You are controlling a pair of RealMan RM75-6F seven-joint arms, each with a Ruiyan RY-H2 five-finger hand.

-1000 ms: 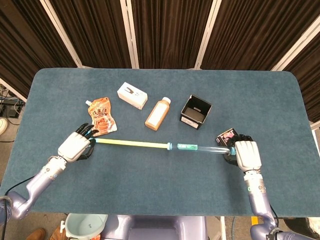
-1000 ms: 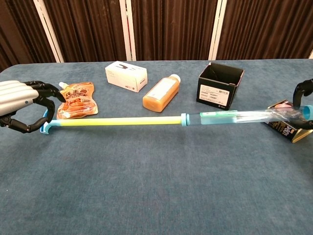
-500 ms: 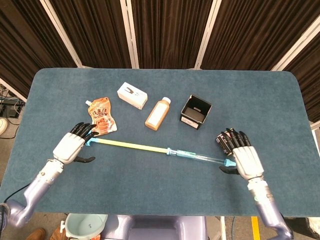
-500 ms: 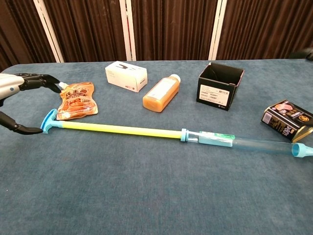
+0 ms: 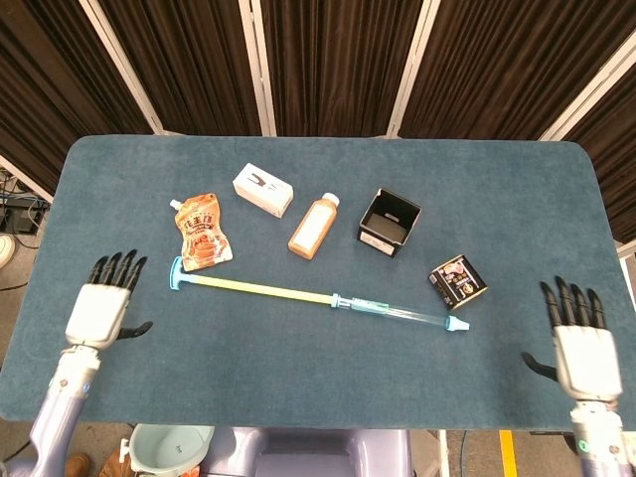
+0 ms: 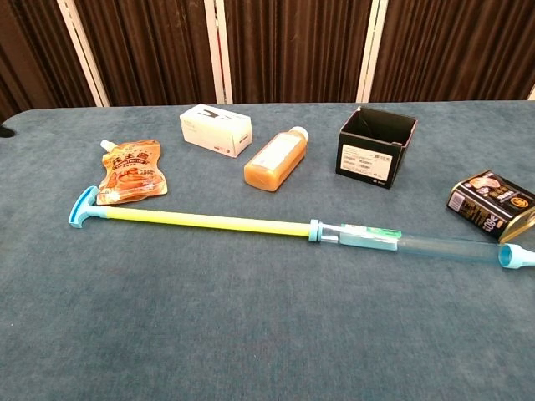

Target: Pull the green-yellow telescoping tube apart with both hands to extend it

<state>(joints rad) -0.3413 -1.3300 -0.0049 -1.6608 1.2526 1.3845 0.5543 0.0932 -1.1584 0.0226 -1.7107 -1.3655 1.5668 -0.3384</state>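
Telescoping tube (image 5: 316, 296), head view: I see it lying extended on the blue table (image 5: 318, 378), slanting from its blue T-shaped end cap (image 5: 176, 274) on the left down to a flared blue tip (image 5: 457, 325) on the right. The yellow section runs from the cap to a blue collar (image 5: 336, 300); the clear section runs from the collar to the tip. My left hand (image 5: 99, 310) sits well apart from the cap, out to the left of it, fingers spread and holding nothing. My right hand (image 5: 579, 350) sits well apart from the flared tip, out to the right and nearer the table's front edge, fingers likewise spread and holding nothing. Neither set of fingers touches the tube. Beyond the tube from my fingers lie an orange pouch (image 5: 204, 233), a white box (image 5: 262, 190), an orange juice bottle (image 5: 314, 226) on its side, a black open-top box (image 5: 390, 223) and a dark tin (image 5: 457, 282) just beside the clear section's far end.

Chest view: only a fingertip of my left hand appears, at the left edge. The tube (image 6: 209, 220) crosses the frame flat on the table, cap (image 6: 82, 207) at left, collar (image 6: 315, 230) past the middle, tip (image 6: 516, 256) at the right edge. The pouch (image 6: 129, 171) lies just behind the cap; the tin (image 6: 491, 205) lies just behind the tip. The white box (image 6: 216, 129), bottle (image 6: 277, 158) and black box (image 6: 377, 145) stand further back.
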